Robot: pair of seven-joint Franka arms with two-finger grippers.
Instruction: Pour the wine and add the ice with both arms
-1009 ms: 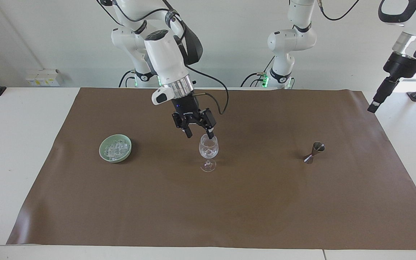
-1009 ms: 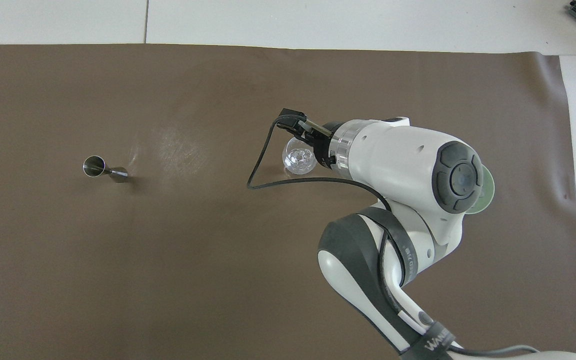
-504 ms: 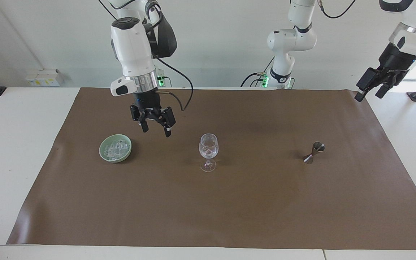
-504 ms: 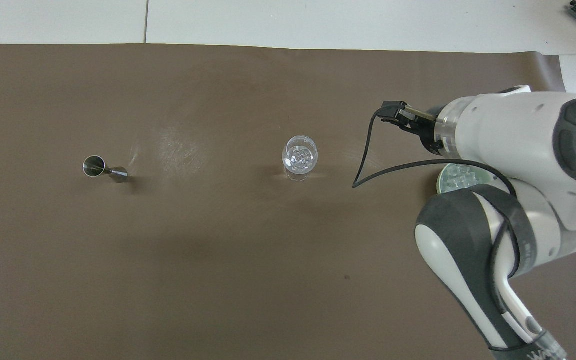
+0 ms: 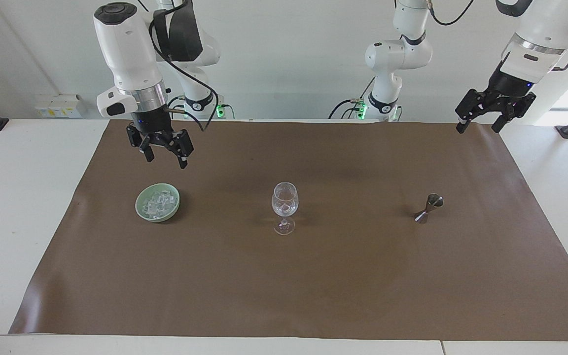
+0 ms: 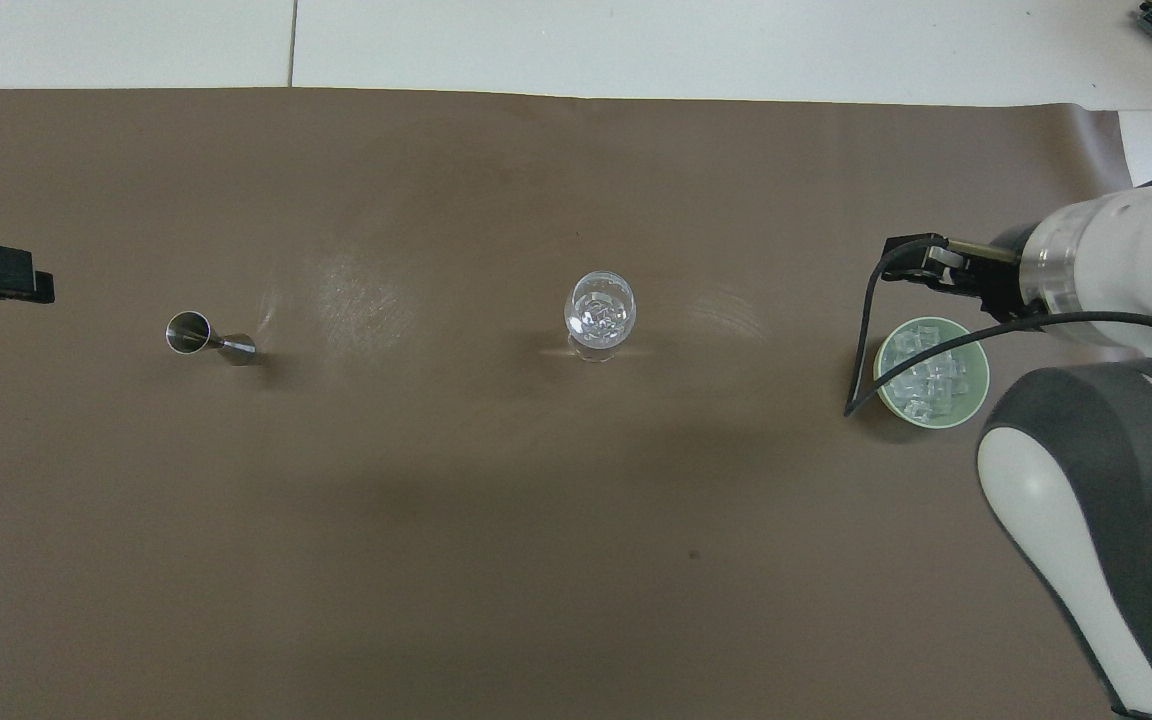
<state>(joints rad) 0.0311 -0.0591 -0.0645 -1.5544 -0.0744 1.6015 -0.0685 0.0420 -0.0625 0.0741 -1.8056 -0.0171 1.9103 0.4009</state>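
Observation:
The ice (image 5: 157, 202) is a heap of clear cubes in a small pale green bowl (image 5: 158, 218) toward the right arm's end of the brown mat. My right gripper (image 5: 165, 161) hangs open and empty in the air, over the mat just beside that bowl. A clear stemmed glass (image 5: 284, 201) stands mid-mat, with clear pieces glinting inside it (image 6: 600, 310). The dark metal jigger (image 5: 429, 208) stands toward the left arm's end; no wine shows in it (image 6: 188, 331). My left gripper (image 5: 478, 130) is open and empty, high over the mat's corner at that end.
The brown mat (image 5: 313, 286) covers most of the white table (image 5: 17, 197). In the overhead view the right arm's wrist and elbow cover part of the mat around the green bowl (image 6: 978, 385) and the ice (image 6: 921, 375).
My right gripper has lifted away from the glass's rim and swung toward the bowl, staying open. The left arm has swung in, bringing its gripper over the mat's corner.

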